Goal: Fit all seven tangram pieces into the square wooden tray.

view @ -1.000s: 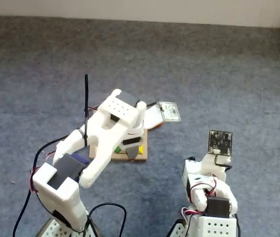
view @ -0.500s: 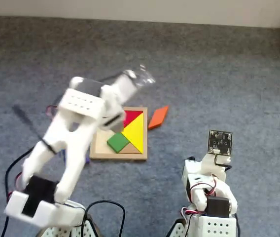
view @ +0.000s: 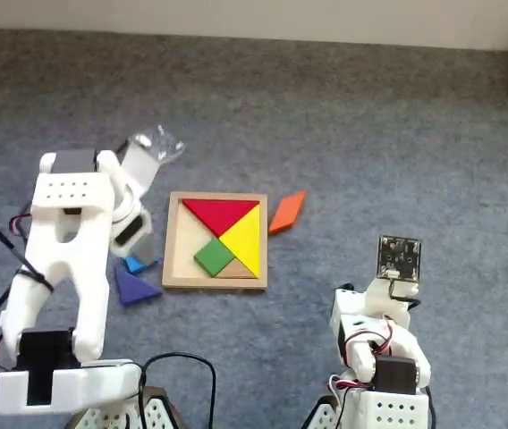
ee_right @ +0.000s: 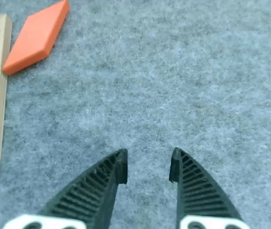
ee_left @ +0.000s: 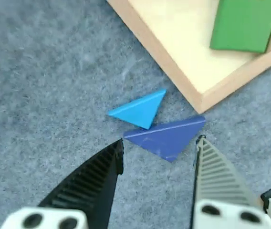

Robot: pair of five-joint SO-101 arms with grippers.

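Your left pincer [ee_left: 159,142] hangs spread over the grey table [view: 397,116] just outside the tray [view: 172,246]. Its two tips stand either side of the dark blue triangle [ee_left: 166,136]; you cannot tell whether they touch it. The light blue triangle [ee_left: 140,109] lies flat beside it, one corner touching the dark one's long edge and another near the tray's outer wall. In the high view both blue pieces lie between the left arm and the tray.

Inside the tray, the red triangle [view: 221,214] lies along the far wall. The yellow triangle [view: 247,239] lies along the wall nearest the orange parallelogram [view: 287,212]. The green square [view: 213,257] sits below their meeting point, with a brownish piece [view: 236,267] beside it at the near wall. The orange parallelogram rests on the table just beside the tray's far corner.

Your right pincer [ee_right: 148,167] is spread, with only table between its tips, well apart from that parallelogram
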